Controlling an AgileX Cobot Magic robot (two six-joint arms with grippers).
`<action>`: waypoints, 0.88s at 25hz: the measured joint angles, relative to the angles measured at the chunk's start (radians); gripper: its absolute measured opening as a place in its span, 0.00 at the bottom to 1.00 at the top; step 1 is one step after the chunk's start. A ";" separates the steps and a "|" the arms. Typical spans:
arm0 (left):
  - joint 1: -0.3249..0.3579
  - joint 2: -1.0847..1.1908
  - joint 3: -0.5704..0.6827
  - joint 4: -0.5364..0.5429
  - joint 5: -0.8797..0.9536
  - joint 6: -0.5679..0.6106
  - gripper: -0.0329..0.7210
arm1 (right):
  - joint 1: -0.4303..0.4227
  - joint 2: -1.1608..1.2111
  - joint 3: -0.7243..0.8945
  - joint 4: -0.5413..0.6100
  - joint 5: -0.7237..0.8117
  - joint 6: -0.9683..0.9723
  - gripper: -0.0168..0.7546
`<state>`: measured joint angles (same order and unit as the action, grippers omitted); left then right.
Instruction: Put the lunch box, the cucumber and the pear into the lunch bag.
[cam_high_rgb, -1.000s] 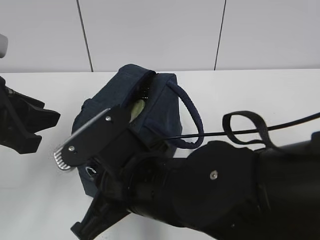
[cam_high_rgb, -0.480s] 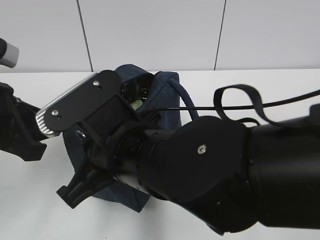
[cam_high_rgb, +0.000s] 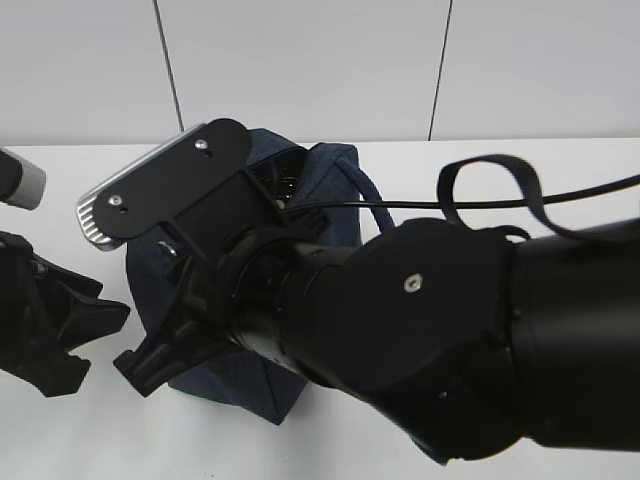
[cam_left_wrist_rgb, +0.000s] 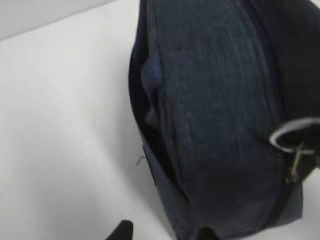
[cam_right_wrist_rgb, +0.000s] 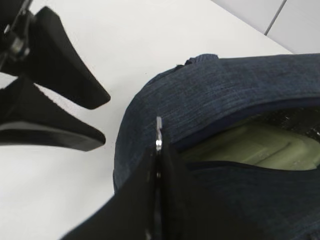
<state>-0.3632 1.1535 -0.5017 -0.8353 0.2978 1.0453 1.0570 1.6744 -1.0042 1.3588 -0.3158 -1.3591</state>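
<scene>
The navy lunch bag (cam_high_rgb: 320, 200) stands mid-table, its top zipper partly open. In the right wrist view the lunch box's sage-green lid (cam_right_wrist_rgb: 250, 145) shows inside the bag (cam_right_wrist_rgb: 215, 95). My right gripper (cam_right_wrist_rgb: 159, 150) is shut on the metal ring pull (cam_right_wrist_rgb: 158, 131) at the bag's end. My left gripper (cam_high_rgb: 70, 330) is open just left of the bag. In the left wrist view its tips (cam_left_wrist_rgb: 164, 234) sit at the bag's lower edge (cam_left_wrist_rgb: 220, 125), with the ring pull (cam_left_wrist_rgb: 295, 137) at the right. The cucumber and the pear are out of view.
My right arm (cam_high_rgb: 430, 340) fills the front of the exterior view and covers most of the bag. The bag's loop handle (cam_high_rgb: 365, 190) lies toward the back right. A white table (cam_high_rgb: 560, 160) and a white panelled wall lie behind.
My right wrist has risen and moved back over the bag, holding the ring pull, and now hides part of the opening. My left gripper has moved down toward the front, beside the bag.
</scene>
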 joint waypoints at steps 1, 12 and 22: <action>0.000 -0.001 0.001 -0.066 0.010 0.066 0.36 | 0.000 0.000 0.000 0.001 0.000 0.000 0.02; 0.117 0.000 0.001 -0.327 0.170 0.368 0.36 | 0.000 0.000 -0.023 0.048 0.011 0.000 0.02; 0.147 0.147 0.001 -0.547 0.245 0.619 0.36 | 0.000 0.000 -0.023 0.050 0.025 0.000 0.02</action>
<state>-0.2161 1.3002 -0.5005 -1.3818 0.5428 1.6643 1.0570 1.6744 -1.0274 1.4087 -0.2906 -1.3591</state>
